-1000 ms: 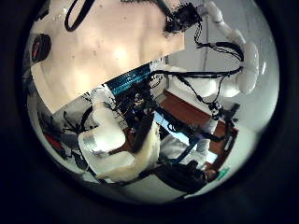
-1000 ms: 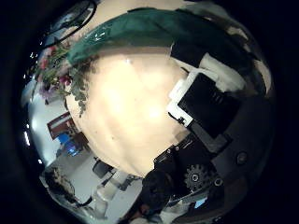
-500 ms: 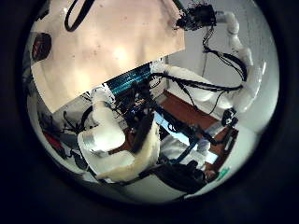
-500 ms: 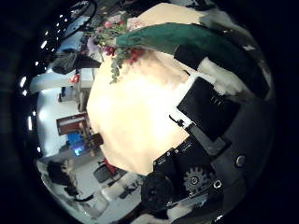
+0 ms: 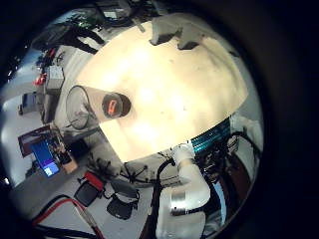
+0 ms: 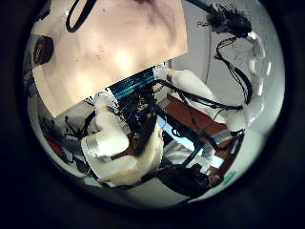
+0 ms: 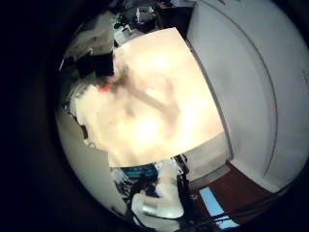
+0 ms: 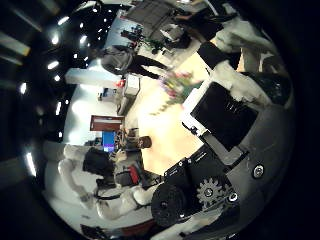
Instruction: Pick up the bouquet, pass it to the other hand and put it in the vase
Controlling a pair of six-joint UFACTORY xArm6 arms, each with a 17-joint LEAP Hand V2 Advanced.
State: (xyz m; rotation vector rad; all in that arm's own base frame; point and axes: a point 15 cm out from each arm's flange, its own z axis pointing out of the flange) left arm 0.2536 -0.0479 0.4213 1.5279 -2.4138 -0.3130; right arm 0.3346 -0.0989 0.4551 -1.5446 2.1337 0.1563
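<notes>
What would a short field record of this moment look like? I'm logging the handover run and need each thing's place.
vase: stands on the table, near one edge; no bouquet in it
bouquet: close before the right hand's palm, apparently lifted off the table
right hand: raised, beyond the table's edge
handover: not yet done

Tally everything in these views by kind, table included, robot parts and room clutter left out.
Bouquet of small flowers and leaves: 1
Upright cylindrical vase with a dark base: 1
Pale flat-topped table: 1
Total: 3
</notes>
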